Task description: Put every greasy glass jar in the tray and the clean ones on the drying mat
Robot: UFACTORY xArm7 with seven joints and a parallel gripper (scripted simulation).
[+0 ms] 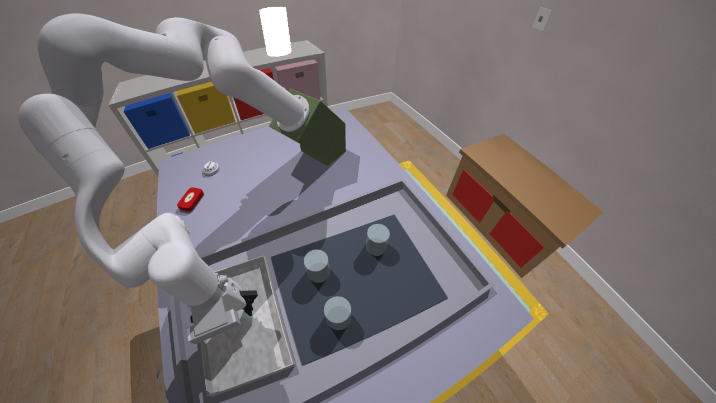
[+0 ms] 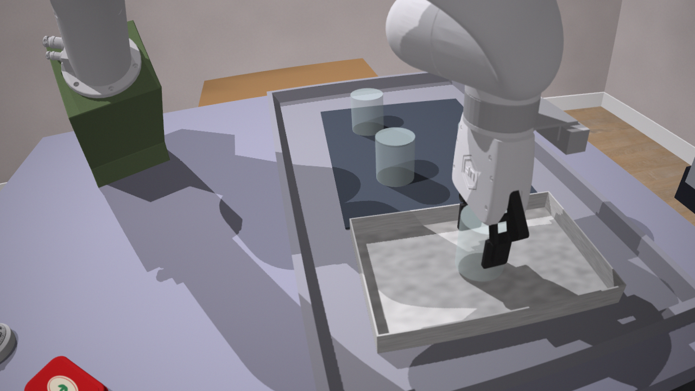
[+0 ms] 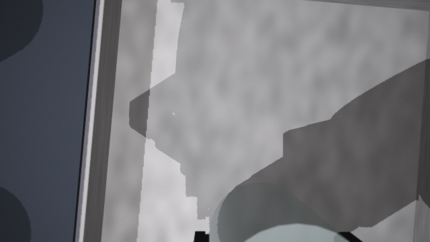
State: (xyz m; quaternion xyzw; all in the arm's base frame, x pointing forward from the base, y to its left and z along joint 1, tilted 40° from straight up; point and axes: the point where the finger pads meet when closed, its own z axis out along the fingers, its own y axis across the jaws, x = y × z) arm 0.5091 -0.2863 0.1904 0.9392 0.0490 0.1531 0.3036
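Note:
My gripper [image 1: 246, 312] [image 2: 478, 246] [image 3: 275, 236] points down inside the tray [image 1: 270, 350] [image 2: 412, 272] [image 3: 252, 84]. Its black fingers are still against a clear glass jar [image 1: 244, 322] [image 2: 468, 247] [image 3: 252, 208]. That jar is upright, its base at or very close to the tray floor. Three more jars stand upright on the dark mat [image 1: 395, 290] [image 2: 422, 116] [image 3: 50, 117]: one jar [image 1: 316, 266] [image 2: 395, 158] nearer the tray, one jar [image 1: 377, 240] [image 2: 367, 111] farther off, and one jar [image 1: 338, 313] hidden behind the gripper in the exterior view. No grease shows.
A raised grey border [image 1: 350, 204] [image 2: 310, 291] surrounds the mat and tray. The tray has low walls beside the fingers. A red box [image 1: 190, 198] [image 2: 63, 374] and a white dial [image 1: 210, 168] [image 2: 4, 340] lie outside the border. The green arm base [image 1: 323, 132] [image 2: 121, 140] stands beyond.

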